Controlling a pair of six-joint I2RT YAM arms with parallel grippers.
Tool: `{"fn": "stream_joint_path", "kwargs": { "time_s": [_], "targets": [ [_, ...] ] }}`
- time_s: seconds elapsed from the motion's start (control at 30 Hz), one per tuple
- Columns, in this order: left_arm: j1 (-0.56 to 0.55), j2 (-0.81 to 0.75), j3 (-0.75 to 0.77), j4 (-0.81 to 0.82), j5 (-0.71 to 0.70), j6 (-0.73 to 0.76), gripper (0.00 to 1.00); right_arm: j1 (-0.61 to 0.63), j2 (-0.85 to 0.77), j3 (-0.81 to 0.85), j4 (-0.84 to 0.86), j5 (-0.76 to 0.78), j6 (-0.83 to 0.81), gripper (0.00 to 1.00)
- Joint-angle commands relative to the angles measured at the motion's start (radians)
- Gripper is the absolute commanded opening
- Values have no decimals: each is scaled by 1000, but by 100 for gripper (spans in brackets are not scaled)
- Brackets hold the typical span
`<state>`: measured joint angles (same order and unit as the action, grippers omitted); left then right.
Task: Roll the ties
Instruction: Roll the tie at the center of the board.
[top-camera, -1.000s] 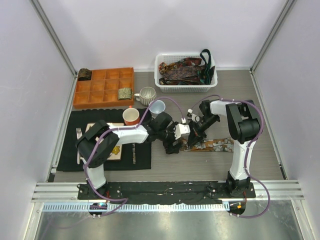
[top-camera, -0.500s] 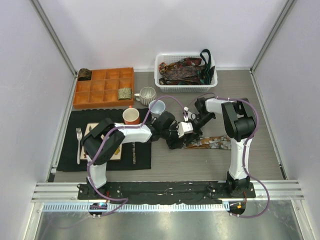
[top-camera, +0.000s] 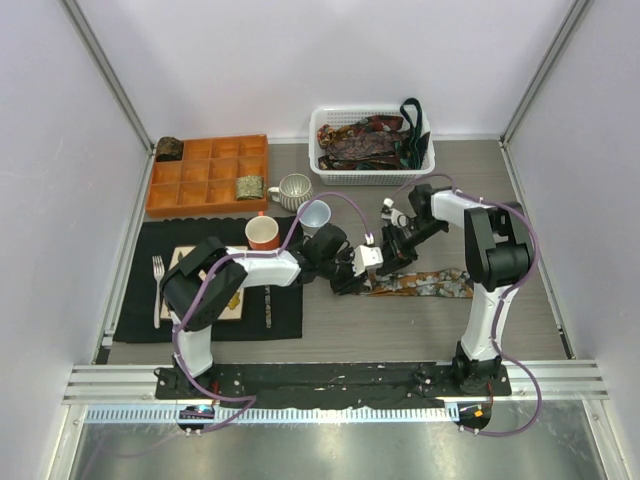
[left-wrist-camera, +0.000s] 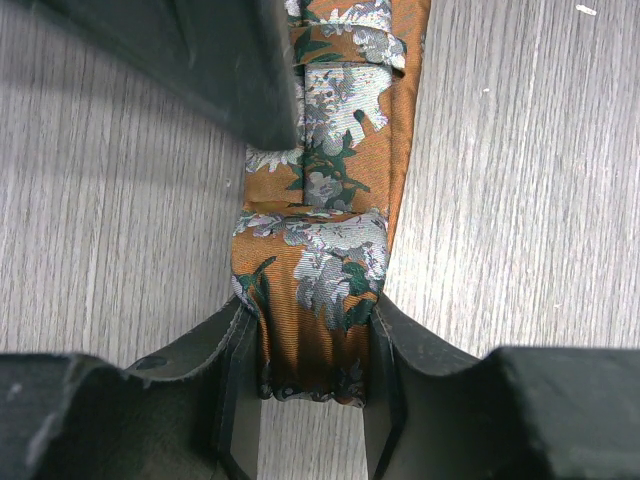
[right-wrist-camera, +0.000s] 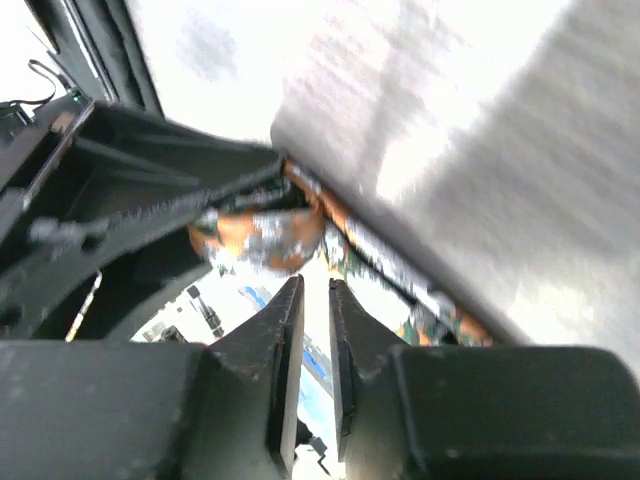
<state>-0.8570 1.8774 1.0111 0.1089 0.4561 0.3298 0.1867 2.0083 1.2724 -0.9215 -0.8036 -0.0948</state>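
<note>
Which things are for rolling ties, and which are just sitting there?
For the job: orange flowery tie, ties in the basket, rolled tie in the orange tray.
Just sitting there: red cup, ribbed mug, fork, black mat.

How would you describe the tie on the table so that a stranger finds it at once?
On the grey table, look right of the black placemat, in front of the white basket. The tie lies there as a flat rust-orange strip with grey flowers, its left end between the left arm's fingers. Other ties are heaped in the basket.
</note>
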Motion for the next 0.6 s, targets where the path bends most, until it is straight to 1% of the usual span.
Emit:
{"fn": "stream_joint_path", "kwargs": {
  "time_s": [0.0,0.1,0.33,0.4,0.47,0.57],
  "targets": [
    [12,-9,-13,-72,-2,22,15,2,-28,-68,-8,-22,-40,19],
    [15,-17,21,-86,15,12,15,0,36,-76,32,24,-43,15],
    [18,-56,96,-87,76,-8,17,-29,121,-76,105,115,-16,15],
    [19,-69,104,-83,101,6,18,-41,136,-73,115,142,-6,15],
    [18,-83,104,-89,156,29,19,-50,141,-68,118,159,0,15],
    [16,-83,84,-106,171,75,20,-55,141,-70,127,184,6,15]
  ]
}}
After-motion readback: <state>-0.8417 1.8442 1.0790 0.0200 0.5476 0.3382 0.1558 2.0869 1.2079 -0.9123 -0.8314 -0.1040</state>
